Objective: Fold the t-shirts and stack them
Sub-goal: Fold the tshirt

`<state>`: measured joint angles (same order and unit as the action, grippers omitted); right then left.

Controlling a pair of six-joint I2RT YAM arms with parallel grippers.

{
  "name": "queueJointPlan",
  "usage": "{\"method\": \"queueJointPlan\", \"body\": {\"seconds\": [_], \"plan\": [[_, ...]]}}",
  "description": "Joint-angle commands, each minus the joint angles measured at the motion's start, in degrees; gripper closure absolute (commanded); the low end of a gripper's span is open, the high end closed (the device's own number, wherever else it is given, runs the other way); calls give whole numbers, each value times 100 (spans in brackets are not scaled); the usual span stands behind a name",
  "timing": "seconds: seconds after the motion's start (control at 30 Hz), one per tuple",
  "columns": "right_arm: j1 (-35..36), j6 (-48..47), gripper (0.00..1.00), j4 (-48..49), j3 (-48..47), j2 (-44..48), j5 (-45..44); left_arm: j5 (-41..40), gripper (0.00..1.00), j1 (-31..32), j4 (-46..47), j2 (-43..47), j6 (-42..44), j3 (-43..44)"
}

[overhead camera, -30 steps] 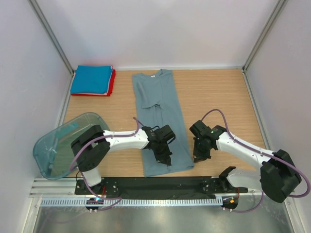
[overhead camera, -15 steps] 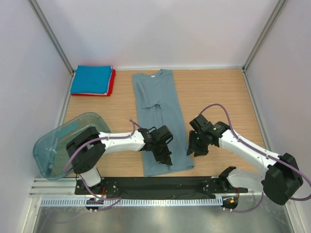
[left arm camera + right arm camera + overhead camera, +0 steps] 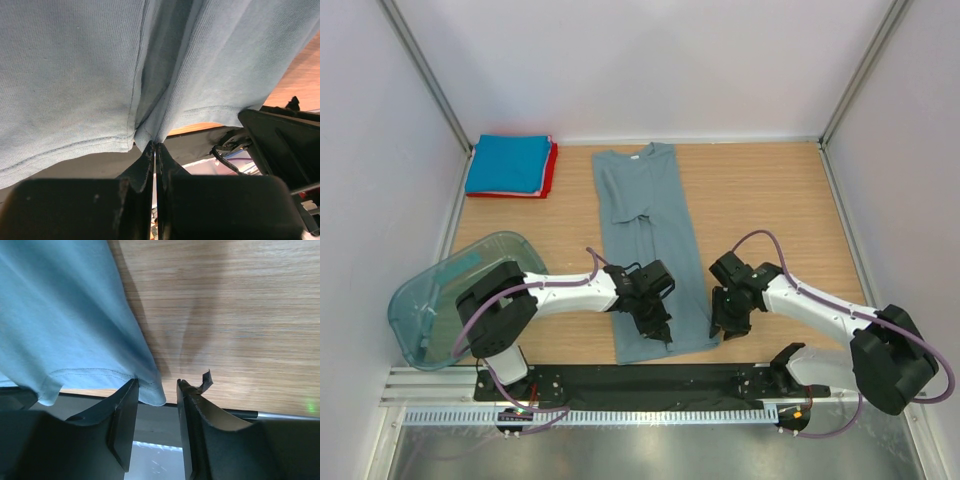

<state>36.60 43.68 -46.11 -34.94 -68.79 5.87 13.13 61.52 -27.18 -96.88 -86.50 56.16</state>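
Observation:
A dusty grey-blue t-shirt (image 3: 645,215) lies folded lengthwise into a long strip on the wooden table, collar at the far end. My left gripper (image 3: 663,334) is shut on its bottom hem (image 3: 150,132) and pinches a fold of cloth. My right gripper (image 3: 728,325) is open at the shirt's near right corner; that corner (image 3: 150,390) hangs between the jaws. A bright blue folded t-shirt (image 3: 508,163) lies on a red one (image 3: 551,172) at the far left.
A translucent teal plastic tub (image 3: 445,297) stands at the near left beside the left arm's base. A black strip (image 3: 650,378) and a metal rail run along the near table edge. White walls close in the sides and back.
My right gripper hardly moved at the shirt's near right corner. My left gripper stayed put on the hem.

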Motion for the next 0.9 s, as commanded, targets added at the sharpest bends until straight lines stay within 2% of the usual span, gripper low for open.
{"method": "queueJointPlan", "body": {"seconds": [0.0,0.33,0.43,0.5,0.67,0.87], "plan": [[31,53,57,295,119,59,151,41,100,62,-103,117,63,62],[31,228,59,594,303,173,380,6,100,80,-121,73,98,70],[23,220,84,428,181,173,65,-12,100,71,-199,46,133,132],[31,202,99,-46,40,191,-469,-64,100,54,-358,46,177,316],[31,404,99,-591,-250,279,-859,-205,100,53,-797,231,177,378],[23,510,97,-549,-136,288,-781,-91,100,115,-947,-6,291,211]]}}
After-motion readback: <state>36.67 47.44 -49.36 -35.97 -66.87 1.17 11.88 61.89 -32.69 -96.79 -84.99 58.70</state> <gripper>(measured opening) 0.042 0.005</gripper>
